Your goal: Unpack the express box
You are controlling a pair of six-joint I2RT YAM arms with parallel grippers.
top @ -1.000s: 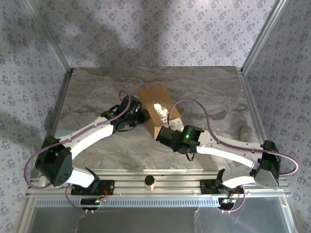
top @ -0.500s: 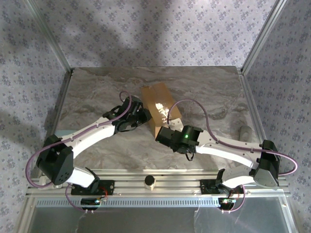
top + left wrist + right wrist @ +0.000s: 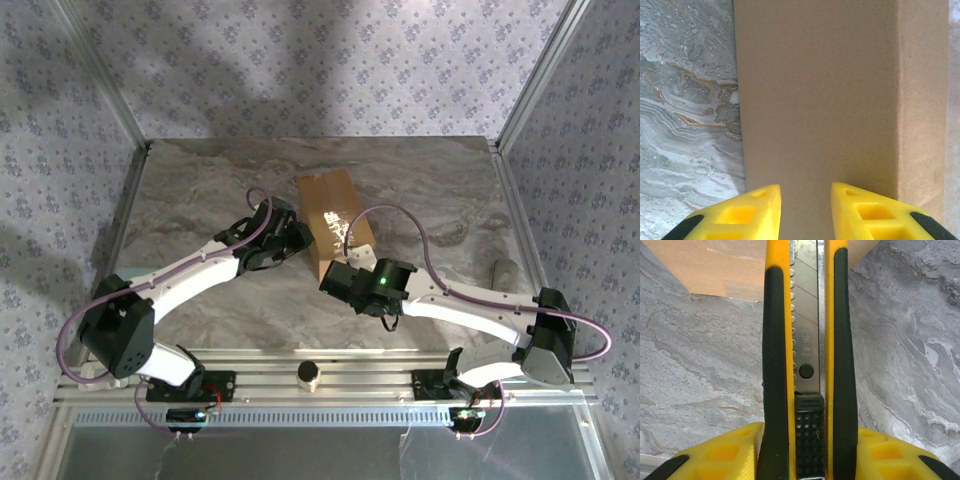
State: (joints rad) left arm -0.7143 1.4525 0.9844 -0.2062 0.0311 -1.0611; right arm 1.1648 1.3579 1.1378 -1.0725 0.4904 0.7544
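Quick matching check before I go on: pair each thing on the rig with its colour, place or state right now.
Things:
1. express box
2. utility knife
3. left gripper
4. table

Descriptions:
A. grey marbled surface
B. yellow and black, clamped in the right gripper, pointing toward the box
C. brown cardboard, lying mid-table between the two arms
D. yellow fingers apart, facing the box's side

Pairs: 1-C, 2-B, 3-D, 4-A

Closed brown cardboard express box (image 3: 335,212) lies flat, angled, mid-table (image 3: 200,190).
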